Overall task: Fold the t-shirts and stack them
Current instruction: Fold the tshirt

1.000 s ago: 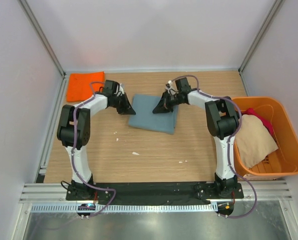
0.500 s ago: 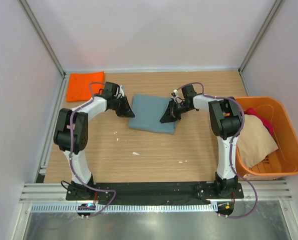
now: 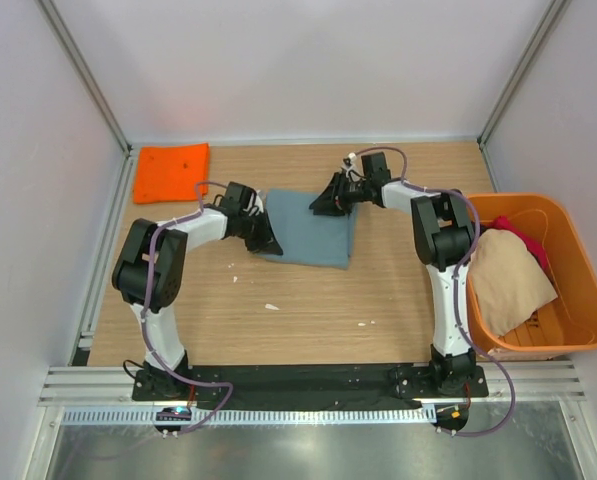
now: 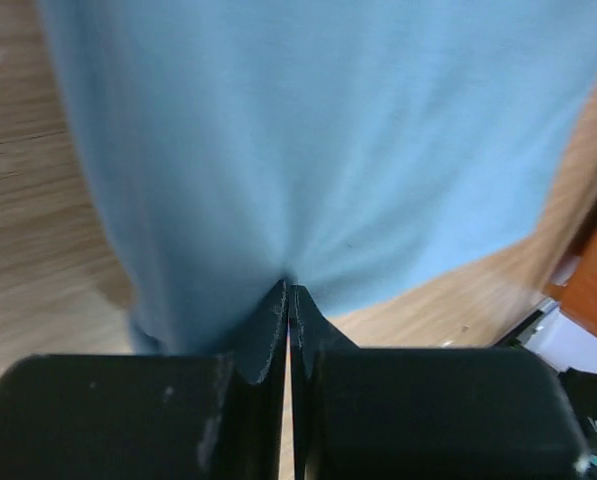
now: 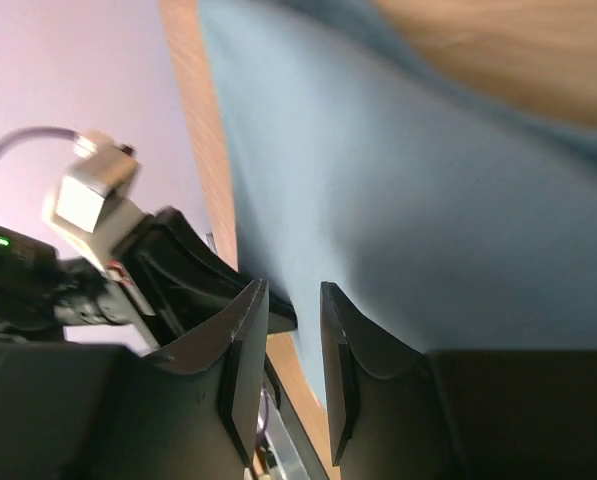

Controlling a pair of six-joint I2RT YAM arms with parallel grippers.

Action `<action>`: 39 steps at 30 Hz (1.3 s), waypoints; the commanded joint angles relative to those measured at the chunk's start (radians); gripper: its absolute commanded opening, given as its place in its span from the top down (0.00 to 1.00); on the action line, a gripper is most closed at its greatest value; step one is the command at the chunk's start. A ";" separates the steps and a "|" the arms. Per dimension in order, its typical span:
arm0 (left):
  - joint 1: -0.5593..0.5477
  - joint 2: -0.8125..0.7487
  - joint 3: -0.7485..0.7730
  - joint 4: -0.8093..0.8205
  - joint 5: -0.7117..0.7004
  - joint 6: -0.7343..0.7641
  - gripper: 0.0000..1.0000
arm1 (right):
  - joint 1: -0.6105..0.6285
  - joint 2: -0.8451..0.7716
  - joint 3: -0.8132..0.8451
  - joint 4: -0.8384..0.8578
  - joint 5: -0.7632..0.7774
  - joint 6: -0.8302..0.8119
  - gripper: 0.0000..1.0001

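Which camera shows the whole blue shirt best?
The top external view: it shows the whole folded grey-blue shirt lying on the table. The left wrist view shows only a close patch, pinched by the left gripper. The right wrist view shows a slanted piece behind the right gripper.

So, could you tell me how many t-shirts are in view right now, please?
4: a grey-blue one mid-table, an orange one at the far left corner, a beige one and a red one in the orange tub. More may lie hidden beneath them.
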 commanded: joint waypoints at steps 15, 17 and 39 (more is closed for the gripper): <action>0.021 -0.141 -0.104 -0.027 -0.023 0.080 0.95 | -0.091 0.077 0.019 0.188 -0.061 0.112 0.66; 0.021 -0.187 -0.100 -0.050 -0.021 0.072 0.92 | -0.088 0.043 0.041 0.145 -0.066 0.096 0.66; 0.095 -0.176 -0.244 0.026 0.022 0.043 0.92 | -0.119 0.020 0.109 -0.350 0.109 -0.264 0.63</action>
